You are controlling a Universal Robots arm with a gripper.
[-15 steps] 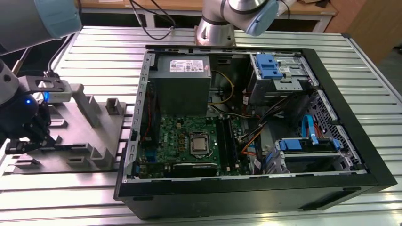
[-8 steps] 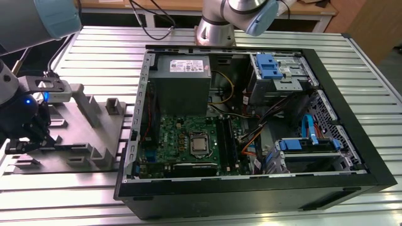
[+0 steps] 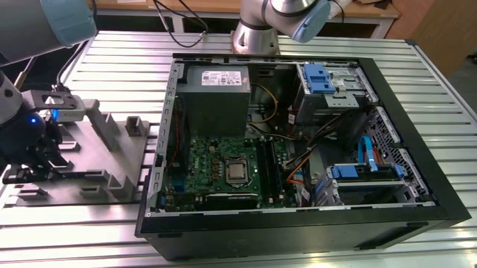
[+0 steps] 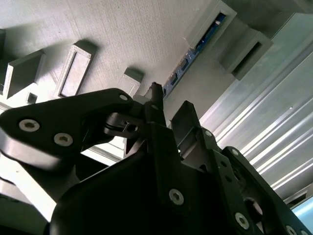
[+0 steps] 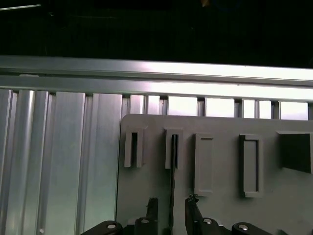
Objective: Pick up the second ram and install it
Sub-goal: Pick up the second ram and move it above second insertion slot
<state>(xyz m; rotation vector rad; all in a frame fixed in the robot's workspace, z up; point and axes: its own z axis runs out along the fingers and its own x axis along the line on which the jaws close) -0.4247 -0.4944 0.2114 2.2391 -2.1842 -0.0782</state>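
A ribbed aluminium table [image 3: 119, 61] carries an open black computer tower case [image 3: 298, 234] and, toward the exterior view's left, a flat grey plastic fixture plate [image 3: 89, 161] with raised slots. The black two-finger gripper [image 5: 171, 203] hangs over that plate, its fingers spread. The second ram [image 5: 172, 178], a thin dark blue-green circuit-board stick, stands on edge in a slot. Its near end lies between the fingers, with a gap on each side in the first wrist view.

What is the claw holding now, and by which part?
Nothing yet: the open claw straddles the memory stick, which rests in its grey holder, with gaps on both sides.
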